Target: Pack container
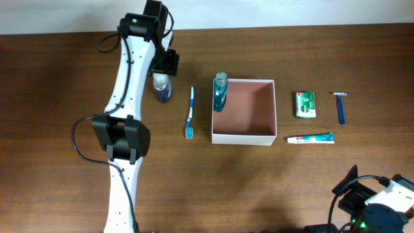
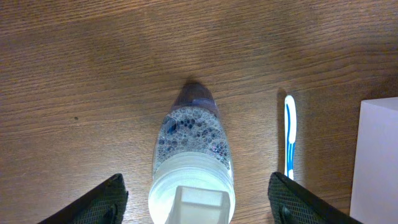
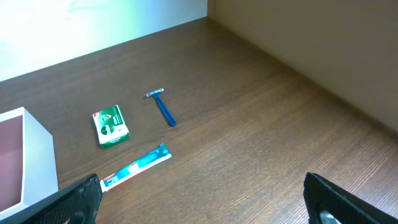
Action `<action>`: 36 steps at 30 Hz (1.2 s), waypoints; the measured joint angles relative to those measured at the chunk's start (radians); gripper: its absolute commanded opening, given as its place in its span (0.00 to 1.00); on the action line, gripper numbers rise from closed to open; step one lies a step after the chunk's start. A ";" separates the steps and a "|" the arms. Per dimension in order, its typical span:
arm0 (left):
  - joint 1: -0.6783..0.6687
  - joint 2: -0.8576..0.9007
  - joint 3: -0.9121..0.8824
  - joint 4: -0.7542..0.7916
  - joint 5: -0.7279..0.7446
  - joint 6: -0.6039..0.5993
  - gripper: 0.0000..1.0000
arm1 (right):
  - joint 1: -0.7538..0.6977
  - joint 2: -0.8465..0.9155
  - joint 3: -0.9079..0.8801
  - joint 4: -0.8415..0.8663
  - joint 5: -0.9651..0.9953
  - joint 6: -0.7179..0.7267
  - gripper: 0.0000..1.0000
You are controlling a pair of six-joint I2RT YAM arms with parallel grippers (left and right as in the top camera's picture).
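— Left gripper (image 2: 198, 180): how does it stand?
— Jaws spread wide, with one finger (image 2: 106, 199) on each side of a clear bottle (image 2: 193, 143) full of bubbly liquid. Neither finger touches it. That bottle stands upright toward the far edge of the table (image 1: 58, 129), left of the middle.
— And the right gripper (image 3: 202, 190)?
— Spread as well and holding nothing. It hangs over bare wood at the near right corner.
— Where is the container (image 1: 244, 137)?
— About the middle of the table, a little toward the far edge, with its sides square to the table's edges. The walls are white and the inside is pinkish-brown.
— Anything inside?
— One teal bottle (image 1: 220, 92), in the container's far left corner against the left wall. The rest of the floor is bare.
— Around it?
— A toothbrush (image 1: 190, 113) lies just left of the container, parallel to the left wall and not touching it, bristles toward the near edge. The clear bottle is beyond that. A toothpaste tube (image 1: 310, 138) lies just off the container's near right corner, parallel to the near edge. A green packet (image 1: 305, 105) sits near the right wall, apart from it. A blue razor (image 1: 340, 107) is farther toward the right edge, head toward the far edge.
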 measured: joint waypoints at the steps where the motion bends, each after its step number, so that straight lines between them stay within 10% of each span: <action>1: 0.000 0.000 0.000 0.000 0.000 0.000 0.71 | 0.000 0.000 0.000 0.000 0.000 0.000 0.99; 36: 0.000 0.000 0.000 -0.026 -0.033 -0.005 0.47 | 0.000 0.000 0.000 0.000 0.000 -0.001 0.99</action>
